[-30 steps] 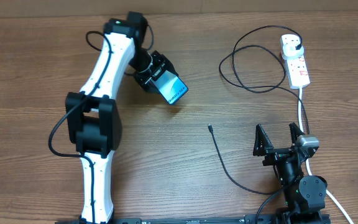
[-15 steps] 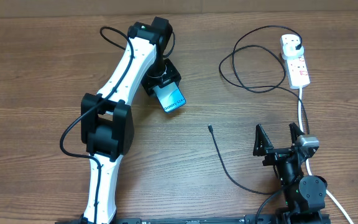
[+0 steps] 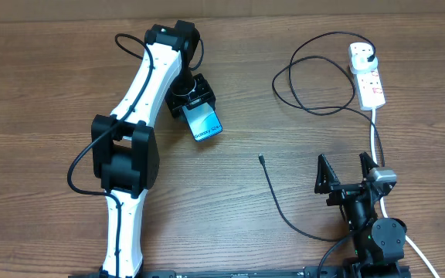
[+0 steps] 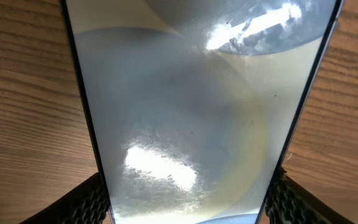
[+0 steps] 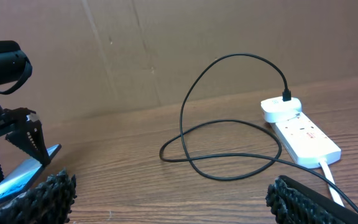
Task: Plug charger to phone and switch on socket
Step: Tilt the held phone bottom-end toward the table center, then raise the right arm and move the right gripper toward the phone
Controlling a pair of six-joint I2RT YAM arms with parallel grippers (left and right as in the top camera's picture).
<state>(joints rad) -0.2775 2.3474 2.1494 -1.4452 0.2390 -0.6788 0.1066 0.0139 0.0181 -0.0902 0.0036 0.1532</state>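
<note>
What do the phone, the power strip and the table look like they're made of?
The phone looks glass-fronted and glossy, given the bright glare patches. The power strip is probably smooth white plastic. The table is wood or wood-look laminate; grain shows, not which.

One fixed overhead view, two wrist views.
From above: straight down on the brown wood-grain table (image 3: 207, 224), whole scene in frame. From the left wrist: pressed close to the slim phone with glossy pale screen (image 4: 185, 124), filling mid-frame. From the right wrist: low, level, toward the brown cardboard wall (image 5: 166, 50); shared with overhead: white elongated power strip (image 5: 306, 140) at right, thin black cable (image 5: 248, 56) loop centre.
</note>
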